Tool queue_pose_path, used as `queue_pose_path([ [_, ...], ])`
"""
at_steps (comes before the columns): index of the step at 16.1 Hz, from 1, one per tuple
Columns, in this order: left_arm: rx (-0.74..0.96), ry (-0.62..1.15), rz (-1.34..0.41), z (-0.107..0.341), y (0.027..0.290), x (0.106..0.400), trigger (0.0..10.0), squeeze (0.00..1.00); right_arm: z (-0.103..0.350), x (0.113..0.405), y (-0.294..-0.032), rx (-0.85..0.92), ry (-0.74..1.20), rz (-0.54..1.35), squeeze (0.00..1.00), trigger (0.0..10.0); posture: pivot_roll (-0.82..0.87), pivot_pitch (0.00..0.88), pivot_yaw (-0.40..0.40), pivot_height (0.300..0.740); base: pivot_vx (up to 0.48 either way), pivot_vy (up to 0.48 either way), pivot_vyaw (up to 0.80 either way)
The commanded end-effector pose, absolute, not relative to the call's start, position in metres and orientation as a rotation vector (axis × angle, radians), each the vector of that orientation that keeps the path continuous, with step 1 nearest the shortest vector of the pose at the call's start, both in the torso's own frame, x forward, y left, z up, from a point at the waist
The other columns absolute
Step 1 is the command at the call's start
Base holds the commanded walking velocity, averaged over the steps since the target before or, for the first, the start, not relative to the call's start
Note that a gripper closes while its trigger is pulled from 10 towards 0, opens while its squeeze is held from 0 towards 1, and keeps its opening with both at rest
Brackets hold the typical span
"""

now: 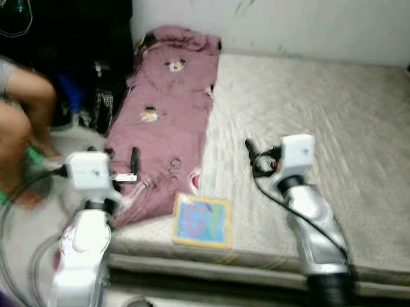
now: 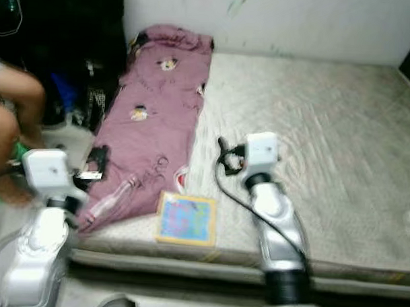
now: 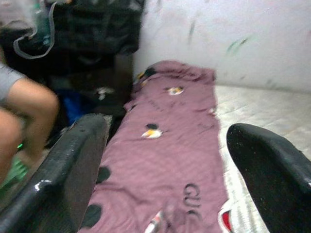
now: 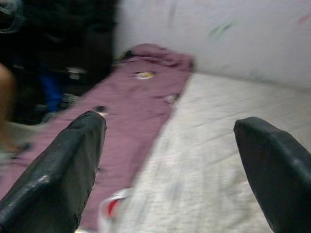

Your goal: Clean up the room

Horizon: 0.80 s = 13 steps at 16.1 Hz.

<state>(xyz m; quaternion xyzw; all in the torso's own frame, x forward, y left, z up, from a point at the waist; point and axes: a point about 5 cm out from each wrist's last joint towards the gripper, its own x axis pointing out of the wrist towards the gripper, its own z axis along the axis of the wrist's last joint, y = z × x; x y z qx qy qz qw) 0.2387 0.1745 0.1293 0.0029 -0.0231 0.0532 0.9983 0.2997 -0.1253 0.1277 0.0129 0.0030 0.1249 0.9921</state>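
Sitting at the far left edge of the room, a person (image 1: pixel 17 120) crouches beside dark bags (image 1: pixel 93 62) stacked against the wall, apparently out of the robot's working path. Next comes the left gripper (image 1: pixel 132 166), raised over the near end of a mauve blanket (image 1: pixel 167 105) that lies folded lengthwise along the left side of the mattress (image 1: pixel 314 123); the wrist view shows its fingers spread wide with nothing between them, held level well above the cloth. A square, brightly coloured picture book (image 1: pixel 202 221) rests flat at the mattress's front edge, just beside the blanket's lower corner, where both arms could reach it. Further right, the right gripper (image 1: pixel 251 154) hovers above the bare quilted surface, its fingers likewise wide apart and empty. Judging by the clutter left on the bed, tidying has barely begun.
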Motion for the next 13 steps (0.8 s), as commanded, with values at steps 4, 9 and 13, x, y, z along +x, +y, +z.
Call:
queue_pose_path([
  [4,-0.007,-0.054,0.102,0.131,0.172,0.24,10.0,0.0,0.128,0.3,-0.136,0.045,0.021,0.23,0.0,10.0,-0.07,0.0,-0.034,0.74,0.0,-0.358,0.0],
  [9,-0.007,-0.055,0.099,0.131,0.172,0.241,10.0,0.0,0.14,0.299,-0.127,-0.079,-0.082,0.264,0.0,10.0,-0.08,0.0,-0.034,0.74,0.0,-0.357,0.0],
  [13,-0.002,-0.057,0.095,0.131,0.172,0.241,10.0,0.0,0.135,0.297,-0.132,-0.103,-0.057,0.259,0.0,10.0,-0.08,0.0,-0.036,0.74,0.0,-0.358,0.0],
])
